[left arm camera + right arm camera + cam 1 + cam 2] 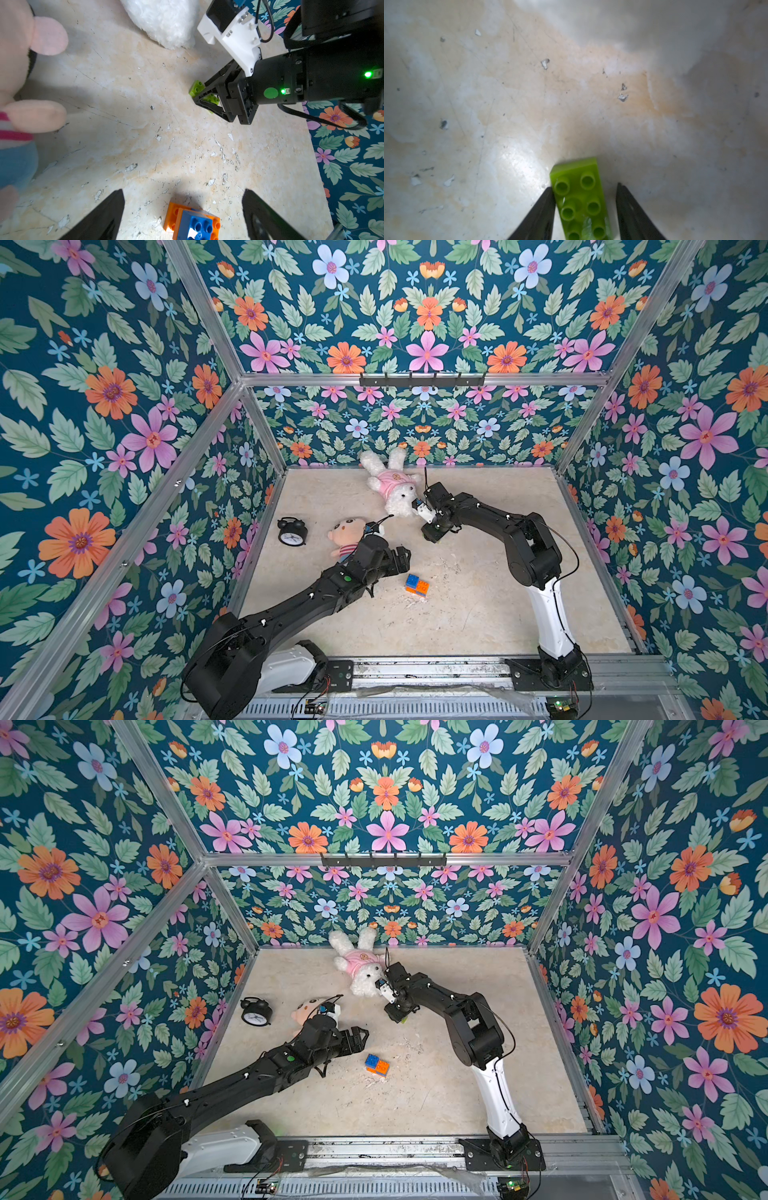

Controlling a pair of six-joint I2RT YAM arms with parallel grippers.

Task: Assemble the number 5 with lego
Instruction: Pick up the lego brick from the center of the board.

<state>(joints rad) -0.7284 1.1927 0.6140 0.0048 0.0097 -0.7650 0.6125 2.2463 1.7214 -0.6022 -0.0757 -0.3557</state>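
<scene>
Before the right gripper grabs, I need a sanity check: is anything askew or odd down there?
The green brick sits skewed between the jaws of the right gripper: it is against one finger, with a gap to the other. The tabletop surface is chipped in spots.

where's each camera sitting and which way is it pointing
Top views: high at the front, looking down on the marbled table; both arms show.
Left wrist: on the left arm, facing the right gripper; the open left gripper frames it.
Right wrist: on the right arm, looking down between its fingers at the lime-green studded oblong brick.
Shared: both wrist views show that brick; top and left wrist show the orange-and-blue brick stack.
</scene>
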